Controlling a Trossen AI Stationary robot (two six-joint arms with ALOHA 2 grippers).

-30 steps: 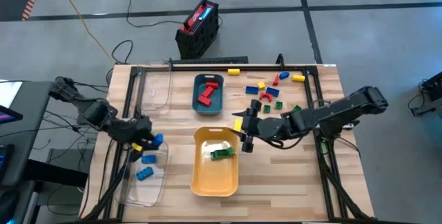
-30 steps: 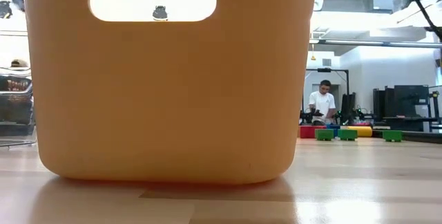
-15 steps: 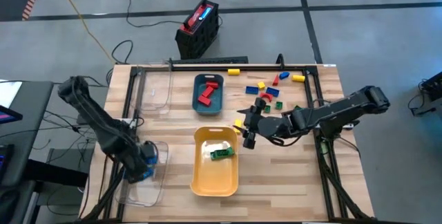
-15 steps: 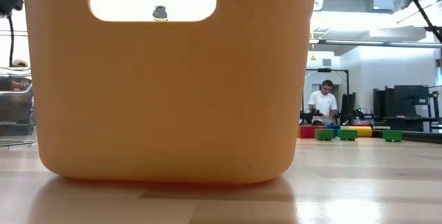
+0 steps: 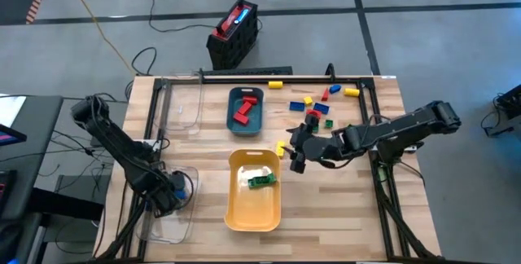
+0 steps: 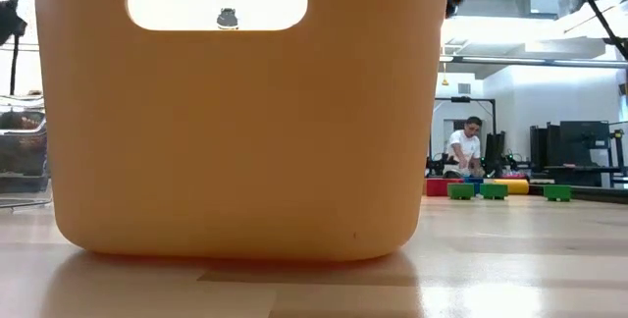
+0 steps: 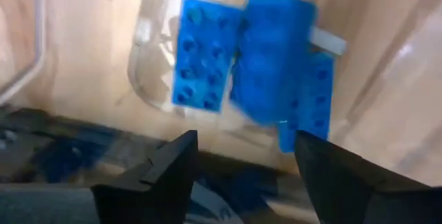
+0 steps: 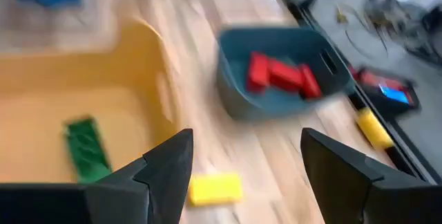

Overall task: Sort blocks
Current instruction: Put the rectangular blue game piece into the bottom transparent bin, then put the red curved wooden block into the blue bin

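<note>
One yellow block point(image 5: 280, 147) just beside right tool point(image 5: 295, 156), toward teal tray point(image 5: 245, 125); fingers spread, empty. Left tool point(image 5: 172, 195) over clear tray point(image 5: 167, 225), grip unclear.

A second ago my left pincer point(image 5: 172, 195) hung at the far edge of the clear tray point(image 5: 184, 224) with a blue block gripped in it; since then I have swung that arm down over the tray and spread the fingers, and the blue block point(image 7: 276, 61) now shows blurred beyond them, above the two blue blocks point(image 7: 204, 63) lying in the tray. My right pincer point(image 5: 295, 151) has drawn back a little from the yellow tray point(image 5: 231, 215), toward the loose blocks, and the small yellow block point(image 5: 280, 147) lies just beside it
</note>
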